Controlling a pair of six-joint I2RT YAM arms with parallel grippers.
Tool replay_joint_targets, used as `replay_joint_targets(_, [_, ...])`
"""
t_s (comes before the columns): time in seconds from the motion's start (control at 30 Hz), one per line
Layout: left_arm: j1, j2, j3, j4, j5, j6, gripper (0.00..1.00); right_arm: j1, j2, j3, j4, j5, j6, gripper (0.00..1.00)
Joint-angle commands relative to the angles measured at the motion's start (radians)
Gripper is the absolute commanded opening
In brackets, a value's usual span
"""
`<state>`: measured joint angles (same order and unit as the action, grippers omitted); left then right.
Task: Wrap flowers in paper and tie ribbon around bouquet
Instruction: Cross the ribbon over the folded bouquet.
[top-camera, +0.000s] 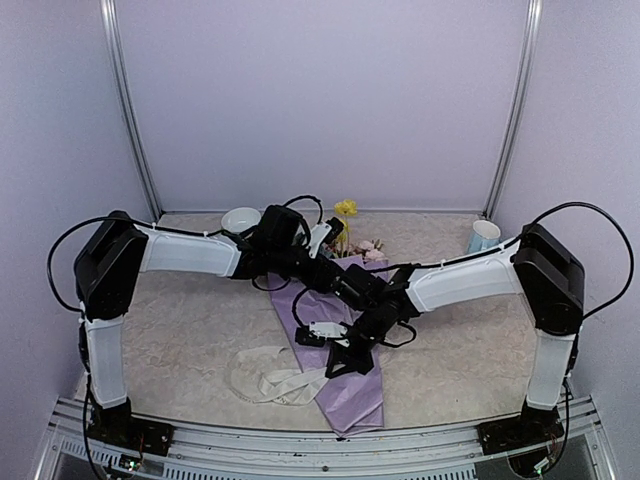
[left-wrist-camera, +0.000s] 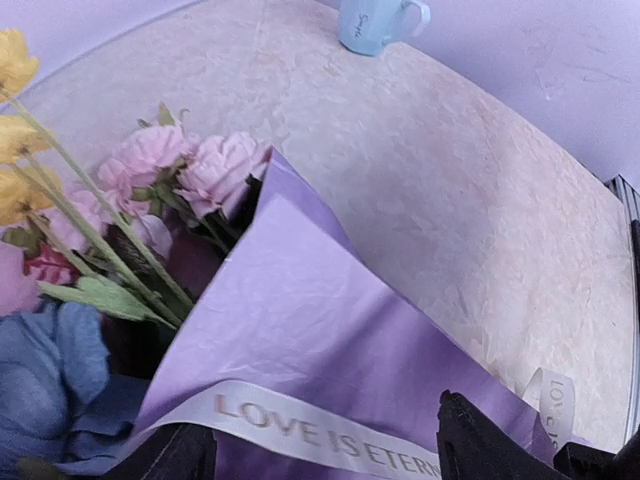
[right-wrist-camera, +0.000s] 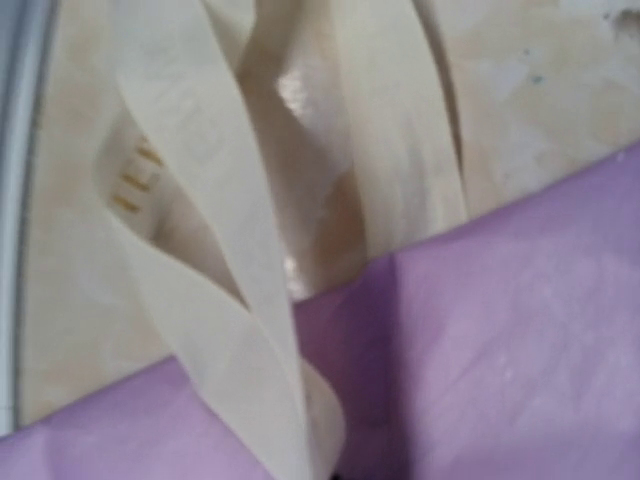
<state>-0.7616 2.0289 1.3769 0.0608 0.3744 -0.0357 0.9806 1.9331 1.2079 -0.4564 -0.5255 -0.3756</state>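
Observation:
The bouquet lies across the table middle, its lilac paper (top-camera: 355, 400) cone pointing toward the front edge. The flowers (top-camera: 346, 210) stick out at the far end; yellow, pink and blue heads (left-wrist-camera: 150, 170) show in the left wrist view. My left gripper (top-camera: 350, 285) (left-wrist-camera: 330, 455) is open just above the paper (left-wrist-camera: 300, 310), and the lettered ribbon (left-wrist-camera: 300, 430) crosses flat between its fingers (left-wrist-camera: 490, 445). My right gripper (top-camera: 350, 360) is low over the cone, shut on the ribbon (right-wrist-camera: 300, 440), whose strands converge at the frame's bottom edge. Loose ribbon loops (top-camera: 275, 385) lie left of the cone.
A white bowl (top-camera: 241, 218) stands at the back left of the table. A pale blue cup (top-camera: 484, 236) (left-wrist-camera: 375, 22) stands at the back right. Both arms cross over the table's middle. The metal front rail (top-camera: 300, 440) runs just beyond the cone's tip.

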Motion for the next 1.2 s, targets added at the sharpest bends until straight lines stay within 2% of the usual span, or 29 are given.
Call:
replay_joint_targets(0.0, [0.014, -0.093, -0.049, 0.038, -0.058, 0.019, 0.75, -0.04, -0.064, -0.06, 0.085, -0.18, 0.093, 0.0])
replay_joint_targets(0.07, [0.027, -0.144, -0.104, 0.068, -0.078, 0.012, 0.8, -0.059, -0.073, -0.077, 0.103, -0.227, 0.113, 0.0])
replay_joint_targets(0.13, [0.039, -0.209, -0.16, 0.101, -0.092, 0.009, 0.93, -0.076, -0.076, -0.091, 0.119, -0.257, 0.134, 0.0])
replay_joint_targets(0.17, [0.043, -0.233, -0.182, 0.103, -0.105, 0.012, 0.96, -0.083, -0.074, -0.095, 0.126, -0.272, 0.142, 0.0])
replay_joint_targets(0.3, [0.051, -0.301, -0.251, 0.104, -0.144, 0.036, 0.98, -0.095, -0.059, -0.098, 0.132, -0.293, 0.159, 0.0])
replay_joint_targets(0.5, [0.072, -0.317, -0.237, 0.03, -0.231, 0.047, 0.99, -0.1, -0.061, -0.108, 0.135, -0.291, 0.169, 0.0])
replay_joint_targets(0.57, [0.071, -0.379, -0.276, 0.048, -0.217, 0.059, 0.9, -0.105, -0.066, -0.109, 0.138, -0.296, 0.176, 0.0])
replay_joint_targets(0.63, [0.048, -0.468, -0.359, 0.083, -0.187, 0.095, 0.7, -0.115, -0.065, -0.11, 0.142, -0.315, 0.187, 0.0])
replay_joint_targets(0.73, [-0.043, -0.618, -0.505, 0.127, -0.193, 0.186, 0.55, -0.128, -0.056, -0.107, 0.148, -0.326, 0.212, 0.0])
replay_joint_targets(0.83, [-0.149, -0.716, -0.615, 0.14, -0.233, 0.223, 0.36, -0.137, -0.044, -0.1, 0.15, -0.337, 0.244, 0.0])
replay_joint_targets(0.87, [-0.183, -0.728, -0.641, 0.137, -0.248, 0.236, 0.34, -0.138, -0.041, -0.097, 0.148, -0.338, 0.256, 0.0])
replay_joint_targets(0.93, [-0.25, -0.715, -0.676, 0.117, -0.283, 0.273, 0.37, -0.142, -0.035, -0.086, 0.137, -0.326, 0.291, 0.0])
replay_joint_targets(1.03, [-0.345, -0.656, -0.703, 0.123, -0.376, 0.332, 0.57, -0.144, -0.029, -0.063, 0.112, -0.304, 0.341, 0.0])
replay_joint_targets(1.17, [-0.421, -0.598, -0.733, 0.233, -0.527, 0.4, 0.73, -0.143, -0.026, -0.052, 0.104, -0.311, 0.413, 0.0])
